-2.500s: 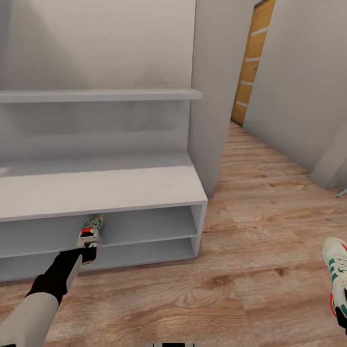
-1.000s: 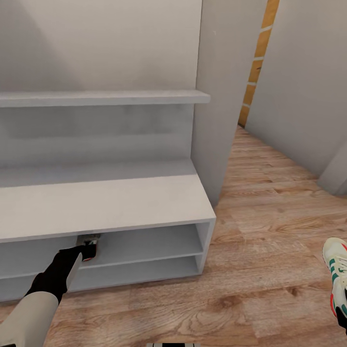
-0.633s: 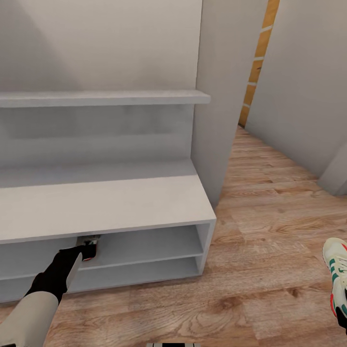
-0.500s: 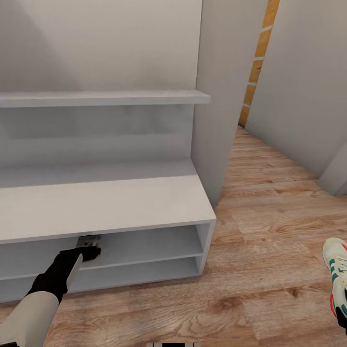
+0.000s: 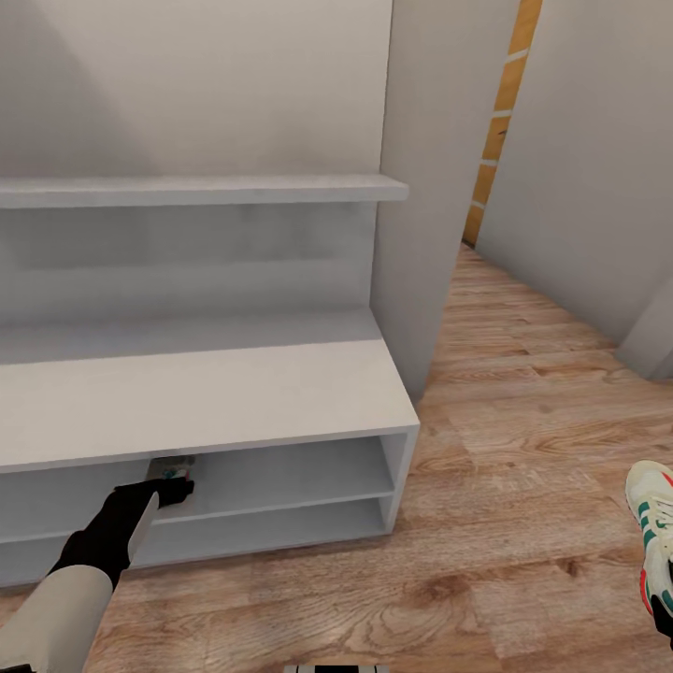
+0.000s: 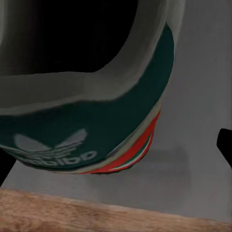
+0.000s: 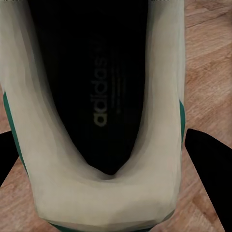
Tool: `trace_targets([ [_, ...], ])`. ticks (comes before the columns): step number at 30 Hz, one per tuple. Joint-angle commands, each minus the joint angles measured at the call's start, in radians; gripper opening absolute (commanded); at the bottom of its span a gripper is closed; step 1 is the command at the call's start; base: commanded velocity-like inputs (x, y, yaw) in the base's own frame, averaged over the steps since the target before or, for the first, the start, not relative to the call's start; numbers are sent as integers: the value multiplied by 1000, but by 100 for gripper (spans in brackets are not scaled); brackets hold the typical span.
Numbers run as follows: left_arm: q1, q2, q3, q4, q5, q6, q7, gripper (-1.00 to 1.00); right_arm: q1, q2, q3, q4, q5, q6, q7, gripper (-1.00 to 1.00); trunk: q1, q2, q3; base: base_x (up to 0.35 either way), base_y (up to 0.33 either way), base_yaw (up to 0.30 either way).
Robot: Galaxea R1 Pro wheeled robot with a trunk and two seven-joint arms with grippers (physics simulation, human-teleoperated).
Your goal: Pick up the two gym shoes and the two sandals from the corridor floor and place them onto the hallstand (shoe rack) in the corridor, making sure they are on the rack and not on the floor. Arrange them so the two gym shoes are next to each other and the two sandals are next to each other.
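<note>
Left gripper (image 5: 174, 488) sets one shoe (image 5: 172, 465) inside the rack (image 5: 280, 393), jaw state unclear; right gripper (image 5: 665, 612) pinches the other shoe (image 5: 654, 528), best placed alongside.

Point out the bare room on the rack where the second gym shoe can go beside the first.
The upper tier is bare from the first gym shoe rightward to the rack's end panel. The bench top is bare too. Around the left gripper it is crowded. The second gym shoe sits at the right gripper.
</note>
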Motion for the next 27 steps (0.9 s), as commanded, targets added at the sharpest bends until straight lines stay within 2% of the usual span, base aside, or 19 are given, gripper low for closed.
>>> trace_targets([
  [1, 0, 0, 1, -2, -3, 5, 1, 100, -1, 0, -2, 1, -11, -2, 9, -100, 0, 0, -1, -63, 0, 0],
  [15, 4, 0, 1, -2, -2, 4, 1, 100, -1, 0, -2, 1, -11, -2, 9, -100, 0, 0, -1, -288, 9, 0],
  [27, 9, 0, 1, -3, 2, 3, 0, 100, -1, 0, -2, 1, -11, -2, 9, -100, 0, 0, -1, -287, 196, 0],
])
